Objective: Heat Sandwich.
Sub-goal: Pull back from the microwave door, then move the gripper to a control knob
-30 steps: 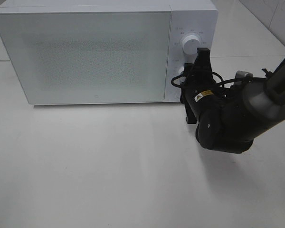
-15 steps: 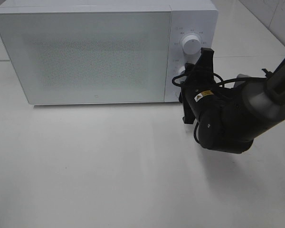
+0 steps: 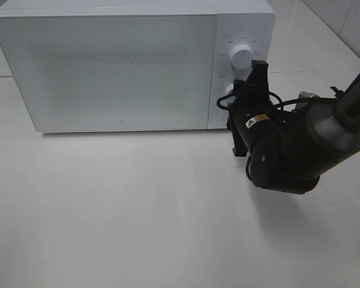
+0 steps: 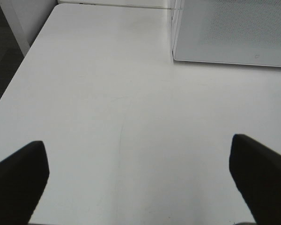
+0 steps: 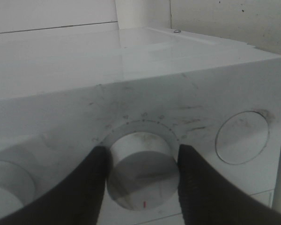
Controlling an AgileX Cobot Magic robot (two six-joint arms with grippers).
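The right end effector is clenching the lower dial on the control panel of the microwave. Its two dark fingers are pressing on opposite sides of the white dial, just below the upper dial. I judge it is gripping this way because a twist of that dial is what sets the heating going. The door of the microwave is sitting closed, which fits a heating step.

The sandwich is not showing in any view. It is probably lying inside the microwave behind the frosted door, though that cannot be confirmed.

The left end effector is hanging released, jaws spread wide, over the worktop near the microwave's front corner farthest from the dials. It is likely keeping clear of the right arm.
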